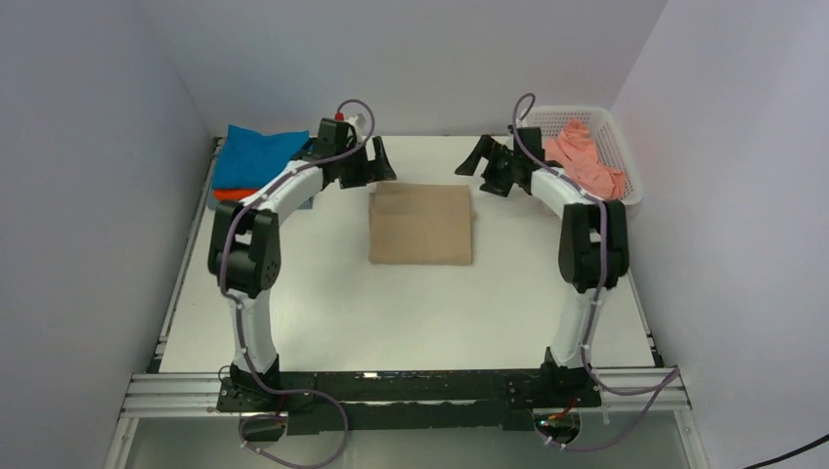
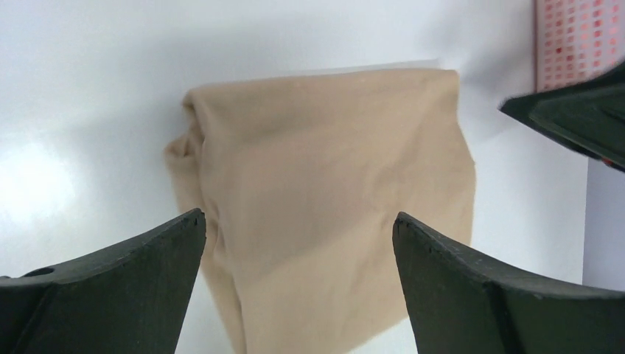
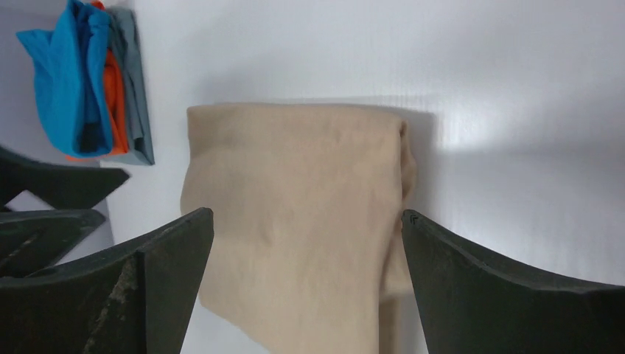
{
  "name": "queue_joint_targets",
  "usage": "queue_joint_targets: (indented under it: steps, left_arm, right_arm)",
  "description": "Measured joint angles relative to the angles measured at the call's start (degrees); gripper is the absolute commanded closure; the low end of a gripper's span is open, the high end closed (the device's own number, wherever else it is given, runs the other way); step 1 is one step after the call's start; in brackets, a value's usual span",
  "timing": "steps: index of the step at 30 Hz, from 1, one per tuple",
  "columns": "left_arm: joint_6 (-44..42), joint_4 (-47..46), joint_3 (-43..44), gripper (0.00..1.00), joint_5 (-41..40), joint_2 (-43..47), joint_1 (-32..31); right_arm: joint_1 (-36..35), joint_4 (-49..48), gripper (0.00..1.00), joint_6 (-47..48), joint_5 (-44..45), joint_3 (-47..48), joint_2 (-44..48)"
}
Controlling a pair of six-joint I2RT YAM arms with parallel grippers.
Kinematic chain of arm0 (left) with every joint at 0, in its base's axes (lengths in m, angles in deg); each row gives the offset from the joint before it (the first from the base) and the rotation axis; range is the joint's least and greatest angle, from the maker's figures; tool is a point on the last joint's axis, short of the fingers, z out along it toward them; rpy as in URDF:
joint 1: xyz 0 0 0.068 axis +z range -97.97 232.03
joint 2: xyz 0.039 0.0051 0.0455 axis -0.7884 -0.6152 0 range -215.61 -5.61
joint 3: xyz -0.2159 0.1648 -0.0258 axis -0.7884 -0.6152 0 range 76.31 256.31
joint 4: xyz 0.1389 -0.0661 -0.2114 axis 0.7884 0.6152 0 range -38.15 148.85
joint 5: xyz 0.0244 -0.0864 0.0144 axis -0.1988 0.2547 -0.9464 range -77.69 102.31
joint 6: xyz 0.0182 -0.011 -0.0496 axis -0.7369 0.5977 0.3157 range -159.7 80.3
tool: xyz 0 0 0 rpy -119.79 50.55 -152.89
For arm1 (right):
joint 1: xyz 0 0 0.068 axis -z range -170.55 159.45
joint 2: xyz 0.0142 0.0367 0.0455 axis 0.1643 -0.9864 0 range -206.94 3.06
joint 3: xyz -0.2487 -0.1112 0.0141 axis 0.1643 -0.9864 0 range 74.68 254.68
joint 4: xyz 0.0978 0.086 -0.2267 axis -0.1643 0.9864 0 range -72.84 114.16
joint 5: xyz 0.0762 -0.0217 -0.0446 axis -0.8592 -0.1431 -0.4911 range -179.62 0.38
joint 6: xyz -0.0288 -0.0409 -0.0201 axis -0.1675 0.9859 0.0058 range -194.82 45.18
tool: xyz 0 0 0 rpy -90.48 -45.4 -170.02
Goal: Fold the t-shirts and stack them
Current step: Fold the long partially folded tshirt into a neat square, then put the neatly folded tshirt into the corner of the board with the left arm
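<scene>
While the left tool (image 1: 383,164) and right tool (image 1: 469,161) gape empty, the tan t-shirt (image 1: 420,223) lies between them.

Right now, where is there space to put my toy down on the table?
The big bare patch lies between the tan shirt and the arm bases. Narrower strips flank it on both sides. The far edge is crowded: shirt stack, both open jaws, basket.
</scene>
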Motion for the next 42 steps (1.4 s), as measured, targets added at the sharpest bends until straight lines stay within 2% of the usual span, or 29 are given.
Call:
queue_joint_targets:
  steps: [3,7,16,22,27,31,34,37,38,42]
  left_arm:
    - [-0.57,0.37,-6.25,0.01,-3.96,9.53,0.28]
    - [-1.29,0.37,-9.29,0.01,-7.10,13.97,0.31]
    - [-1.90,1.29,-13.11,0.01,-7.34,5.33,0.31]
    - [-0.90,-0.48,-13.05,0.03,-4.98,1.95,0.15]
    - [0.42,-4.22,-13.11,0.18,-3.61,0.68,-2.14]
    - [1.27,-4.33,-12.59,0.34,-8.26,0.02,-5.92]
    - [2.62,-0.98,-9.38,0.53,-14.38,-1.55,-9.03]
    - [3.89,4.04,-4.72,0.91,-20.00,-4.04,-11.43]
    - [4.00,6.25,-2.32,1.00,-21.18,-5.27,-12.17]
    - [3.93,11.52,3.63,1.00,-25.20,-8.02,-13.68]
  right_arm:
    - [0.22,0.46,0.00,2.21,5.88,-8.96,12.57]
    - [0.48,-0.46,0.00,3.15,10.82,-18.03,25.99]
    - [0.48,1.31,0.00,4.00,21.90,-33.86,44.00]
    - [0.55,3.80,0.00,5.38,26.60,-35.34,50.29]
    - [0.61,3.96,0.00,5.99,27.91,-35.89,51.54]
    - [0.76,4.26,0.00,6.23,27.87,-36.26,51.54]
    - [0.94,4.28,0.00,6.32,27.89,-36.48,51.52]
    - [1.05,4.33,0.00,6.34,27.89,-36.65,51.52]
    - [1.11,4.33,0.00,6.34,27.89,-36.68,51.52]
    - [1.49,4.31,0.00,6.43,27.87,-37.00,51.52]
